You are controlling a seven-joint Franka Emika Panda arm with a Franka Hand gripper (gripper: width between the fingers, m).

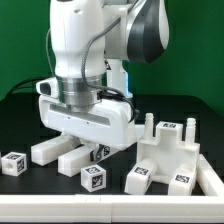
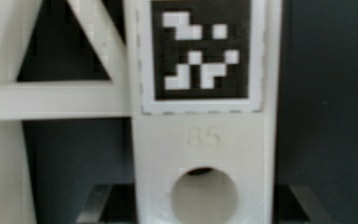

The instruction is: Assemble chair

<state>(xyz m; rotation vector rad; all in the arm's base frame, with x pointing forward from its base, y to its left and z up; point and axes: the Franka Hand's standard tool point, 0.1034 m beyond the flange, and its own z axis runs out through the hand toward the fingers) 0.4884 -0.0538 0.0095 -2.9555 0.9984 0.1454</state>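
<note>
Plainly, a smooth white tagged bar (image 2: 202,138) lies under the claw (image 1: 92,145), most likely gripped.

Glossy white arm (image 1: 80,35), grey joint (image 1: 150,30), black cable (image 1: 112,93)

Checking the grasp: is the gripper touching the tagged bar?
Most likely yes. In the exterior view a fingertip shows against the bar's side; the wrist view shows the bar but no clear contact.

- Bright, even light from above; my arm (image 1: 85,40) carries soft glare; the black table (image 1: 40,195) swallows shadows
- My wrist view is blurred; the chair part (image 2: 201,130) looks soft-edged, washed out
</note>
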